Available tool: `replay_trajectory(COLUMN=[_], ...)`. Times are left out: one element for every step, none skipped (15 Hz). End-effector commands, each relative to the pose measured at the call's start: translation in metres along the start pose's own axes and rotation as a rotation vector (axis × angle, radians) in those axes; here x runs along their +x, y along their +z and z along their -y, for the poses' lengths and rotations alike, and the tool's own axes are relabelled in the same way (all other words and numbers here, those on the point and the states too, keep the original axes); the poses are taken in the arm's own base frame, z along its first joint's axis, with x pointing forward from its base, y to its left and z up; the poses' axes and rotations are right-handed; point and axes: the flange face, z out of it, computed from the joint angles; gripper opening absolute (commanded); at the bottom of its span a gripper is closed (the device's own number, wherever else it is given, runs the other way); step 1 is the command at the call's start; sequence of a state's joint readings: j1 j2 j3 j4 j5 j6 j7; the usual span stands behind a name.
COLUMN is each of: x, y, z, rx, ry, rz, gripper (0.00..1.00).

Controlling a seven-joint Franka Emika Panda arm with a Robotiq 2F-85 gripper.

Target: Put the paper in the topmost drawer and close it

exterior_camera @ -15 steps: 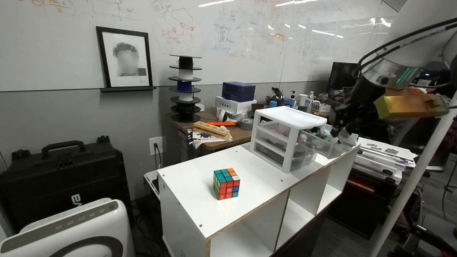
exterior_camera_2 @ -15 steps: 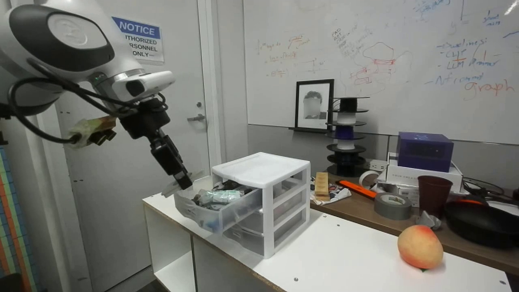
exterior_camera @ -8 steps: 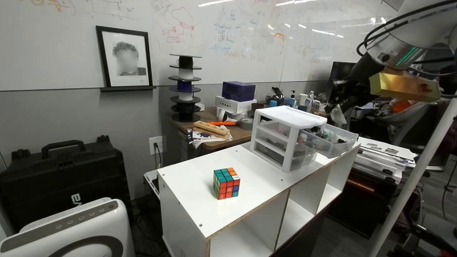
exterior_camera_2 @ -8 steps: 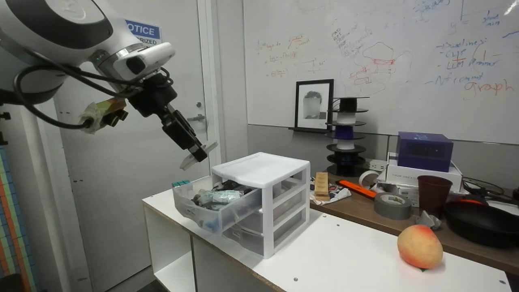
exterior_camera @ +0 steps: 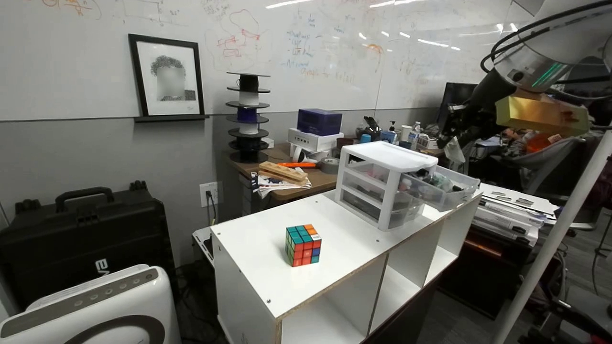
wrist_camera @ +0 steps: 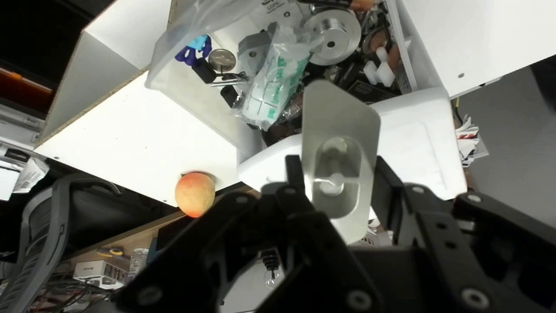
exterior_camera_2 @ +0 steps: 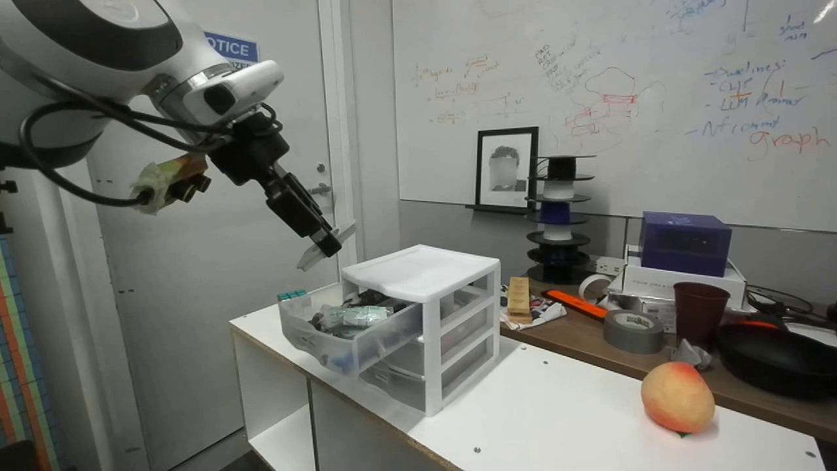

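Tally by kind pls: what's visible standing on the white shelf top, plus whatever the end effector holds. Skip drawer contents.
Drawer unit, top drawer pulled out: 1
Rubik's cube: 1
Fruit: 1
Whitish-grey scrap (material unclear), held in the end effector: 1
Total: 4

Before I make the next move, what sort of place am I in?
Probably a robotics lab or engineering office: the whiteboard carries handwritten notes and diagrams, there is a tall stack of spools, and the open topmost drawer holds mixed small hardware.
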State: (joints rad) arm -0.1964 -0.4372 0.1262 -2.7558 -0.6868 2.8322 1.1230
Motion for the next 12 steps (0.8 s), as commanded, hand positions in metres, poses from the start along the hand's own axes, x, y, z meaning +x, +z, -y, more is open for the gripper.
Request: replay_trajectory(x=[-0.002,-0.003,-0.003,-0.003,-0.004,-0.005,-0.004,-0.004,-0.004,-0.004,-0.004,-0.004], y=[0.009,0.013,0.017,0.019,0.021,0.023,0.025,0.025,0.025,0.024,0.023,0.02], z=[-0.004,-0.006,-0.01,-0.013,-0.016,-0.019,-0.022,-0.023,-0.024,-0.024,-0.023,-0.02], rx=[-0.004,-0.014,-0.024,-0.034,-0.042,-0.049,-0.053,-0.058,-0.063,-0.062,-0.06,-0.057], ry=[-0.022,-0.028,-0.029,-0.035,-0.038,-0.041,-0.042,-0.043,-0.043,-0.044,-0.044,-0.047], rz=[-0.02,-0.02,-0.022,-0.024,-0.027,-0.03,-0.032,-0.036,-0.039,-0.044,-0.049,-0.055], gripper=[0.29,0.65,0.65,0.72,0.78,0.88,0.95,0.99,1.0,1.0,1.0,1.0])
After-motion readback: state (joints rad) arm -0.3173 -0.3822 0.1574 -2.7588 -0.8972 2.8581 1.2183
